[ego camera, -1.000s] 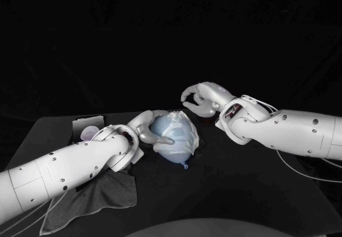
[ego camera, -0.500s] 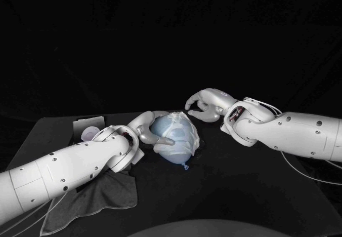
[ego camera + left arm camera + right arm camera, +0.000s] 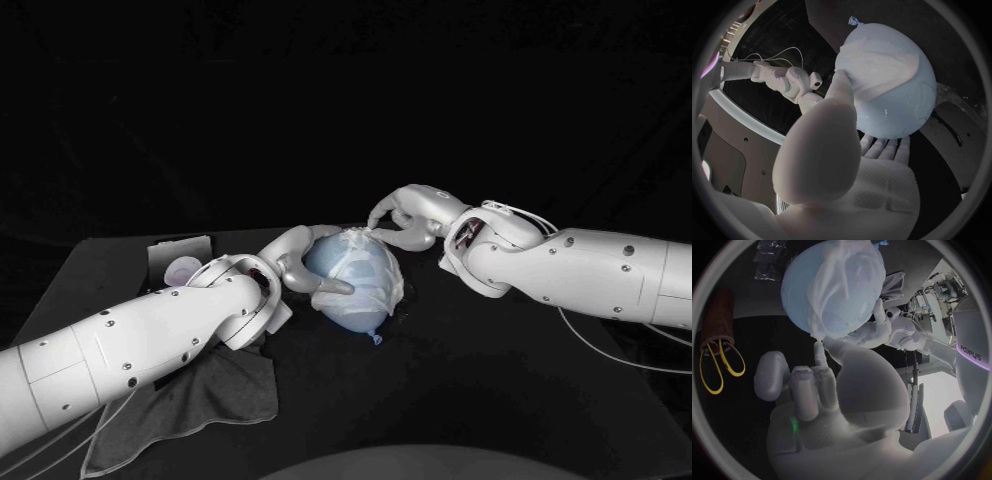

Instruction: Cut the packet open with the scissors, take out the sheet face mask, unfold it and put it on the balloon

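- Left hand: the balloon is cradled at the middle of the worktop. Fingers are cupped under it and the thumb is pressed onto the sheet face mask.
- Right hand: nothing is held. The fingers are curled in, and one fingertip is laid against the balloon's far end.
- Whether the balloon rests on the worktop cannot be told.
- Risk: the mask is draped loose and creased, not wrapped. A fingertip push is likely to bunch or slide it rather than smooth it.
- Risk: the balloon is light and round. If it is pushed against the open cradle, it could be rolled out of the left hand and the mask shed.
- Risk: if the fingertip is pressed too hard, the balloon could be dented or burst.
- Right wrist view adds the yellow-handled scissors, well apart from the balloon, and clear packet scraps beyond it.
- Left wrist view adds the thumb's contact on the mask.
- Head view adds a dark cloth under the left arm.
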Action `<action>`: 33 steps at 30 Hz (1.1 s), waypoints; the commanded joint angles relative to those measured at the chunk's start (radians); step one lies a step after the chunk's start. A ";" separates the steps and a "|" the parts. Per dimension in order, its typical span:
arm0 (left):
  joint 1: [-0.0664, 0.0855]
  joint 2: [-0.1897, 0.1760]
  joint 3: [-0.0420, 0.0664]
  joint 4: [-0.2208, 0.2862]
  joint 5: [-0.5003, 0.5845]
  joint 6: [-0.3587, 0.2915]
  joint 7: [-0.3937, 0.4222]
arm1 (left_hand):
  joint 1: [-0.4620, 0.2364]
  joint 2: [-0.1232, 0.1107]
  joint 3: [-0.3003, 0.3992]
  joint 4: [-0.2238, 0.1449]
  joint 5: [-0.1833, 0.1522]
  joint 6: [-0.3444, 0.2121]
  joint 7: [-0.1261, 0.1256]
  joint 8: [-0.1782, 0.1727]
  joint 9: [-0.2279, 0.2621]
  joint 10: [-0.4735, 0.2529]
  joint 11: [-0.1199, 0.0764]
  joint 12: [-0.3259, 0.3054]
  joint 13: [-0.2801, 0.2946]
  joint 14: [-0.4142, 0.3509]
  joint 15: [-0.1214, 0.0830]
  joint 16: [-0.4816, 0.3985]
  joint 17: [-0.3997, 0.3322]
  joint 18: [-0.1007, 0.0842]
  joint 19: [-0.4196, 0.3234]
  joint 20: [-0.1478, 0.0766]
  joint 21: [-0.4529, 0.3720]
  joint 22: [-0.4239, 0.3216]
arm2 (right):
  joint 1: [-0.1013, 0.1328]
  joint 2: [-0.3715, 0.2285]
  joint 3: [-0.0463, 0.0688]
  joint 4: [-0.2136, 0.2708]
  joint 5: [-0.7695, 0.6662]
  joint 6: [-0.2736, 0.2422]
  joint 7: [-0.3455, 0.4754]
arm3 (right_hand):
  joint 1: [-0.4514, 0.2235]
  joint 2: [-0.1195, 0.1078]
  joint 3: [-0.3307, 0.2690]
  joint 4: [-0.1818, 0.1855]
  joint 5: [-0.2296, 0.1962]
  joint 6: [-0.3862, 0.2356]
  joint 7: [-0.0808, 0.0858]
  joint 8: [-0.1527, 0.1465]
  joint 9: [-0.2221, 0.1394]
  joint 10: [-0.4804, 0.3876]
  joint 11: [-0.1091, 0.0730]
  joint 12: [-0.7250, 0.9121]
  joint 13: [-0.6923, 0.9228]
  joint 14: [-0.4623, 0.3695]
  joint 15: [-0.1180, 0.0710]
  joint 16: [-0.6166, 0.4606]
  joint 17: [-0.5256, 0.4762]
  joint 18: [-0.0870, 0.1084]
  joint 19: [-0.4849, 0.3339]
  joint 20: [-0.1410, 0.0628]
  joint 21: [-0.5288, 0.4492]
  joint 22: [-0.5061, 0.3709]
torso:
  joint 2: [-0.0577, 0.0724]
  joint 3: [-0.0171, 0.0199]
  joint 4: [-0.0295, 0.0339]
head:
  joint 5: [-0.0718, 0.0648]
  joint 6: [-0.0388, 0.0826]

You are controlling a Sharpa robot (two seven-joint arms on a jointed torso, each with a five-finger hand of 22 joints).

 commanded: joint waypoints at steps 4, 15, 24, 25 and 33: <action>-0.002 0.001 -0.001 0.004 0.008 0.019 0.004 | 0.010 -0.001 0.005 -0.002 -0.003 0.003 0.122 0.006 0.001 0.003 -0.002 0.004 0.001 0.003 0.000 -0.001 0.001 0.020 -0.001 -0.009 -0.007 -0.002 | -0.002 0.017 0.000 -0.017 0.002 0.023 -0.046 | -0.026 0.003 -0.017 0.033 -0.006 0.013 -0.003 -0.014 -0.012 0.103 -0.003 0.003 0.263 0.104 -0.003 0.003 0.264 0.002 0.008 0.003 -0.001 0.000 | 0.000 0.0002 0.0000 | 0.000 -0.003; -0.002 0.000 -0.001 0.007 0.009 0.018 0.003 | 0.010 -0.001 0.005 -0.002 -0.003 0.003 0.122 0.006 0.001 0.003 -0.002 0.004 0.001 0.003 0.000 -0.001 0.001 0.020 -0.001 -0.009 -0.007 -0.002 | -0.004 0.032 0.000 -0.026 0.002 0.028 -0.070 | -0.040 0.007 -0.034 0.067 -0.006 0.025 -0.006 -0.019 -0.021 0.103 -0.006 0.003 0.263 0.104 -0.005 0.003 0.264 0.003 0.008 0.001 -0.003 0.000 | 0.000 0.0003 -0.0006 | 0.000 -0.003; -0.002 0.000 -0.001 0.008 0.010 0.018 0.003 | 0.014 0.000 0.014 -0.002 -0.003 0.001 0.123 0.005 0.001 0.002 -0.001 0.004 0.000 0.002 0.001 -0.002 0.001 0.023 -0.001 -0.008 -0.007 -0.002 | -0.005 0.038 0.000 -0.027 0.002 0.039 -0.074 | -0.045 0.009 -0.046 0.088 -0.006 0.036 -0.010 -0.020 -0.026 0.103 -0.009 0.003 0.263 0.104 -0.007 0.003 0.264 0.003 0.009 0.000 -0.003 0.002 | 0.000 0.0002 -0.0007 | 0.000 -0.003; -0.002 0.000 -0.001 0.008 0.010 0.018 0.003 | 0.014 0.000 0.014 -0.002 -0.003 0.001 0.123 0.005 0.001 0.002 -0.001 0.004 0.000 0.002 0.001 -0.002 0.001 0.023 -0.001 -0.008 -0.007 -0.002 | -0.006 0.038 0.000 -0.026 0.002 0.037 -0.073 | -0.042 0.010 -0.046 0.088 -0.006 0.039 -0.011 -0.019 -0.027 0.103 -0.010 0.003 0.263 0.104 -0.008 0.003 0.264 0.002 0.010 0.000 -0.002 0.003 | 0.000 0.0002 -0.0007 | 0.000 -0.003; -0.002 0.000 -0.001 0.007 0.012 0.018 0.003 | 0.014 0.000 0.016 -0.002 -0.003 0.001 0.123 0.005 0.001 0.002 -0.001 0.004 0.000 0.002 0.001 -0.003 0.001 0.023 -0.001 -0.008 -0.007 -0.002 | -0.007 0.037 0.000 -0.017 0.035 -0.054 -0.019 | 0.076 0.064 0.011 0.021 -0.006 0.108 -0.049 0.030 -0.007 0.103 -0.044 0.003 0.263 0.104 -0.036 0.003 0.264 -0.005 0.039 -0.023 0.026 0.032 | 0.000 0.0005 -0.0006 | 0.000 -0.003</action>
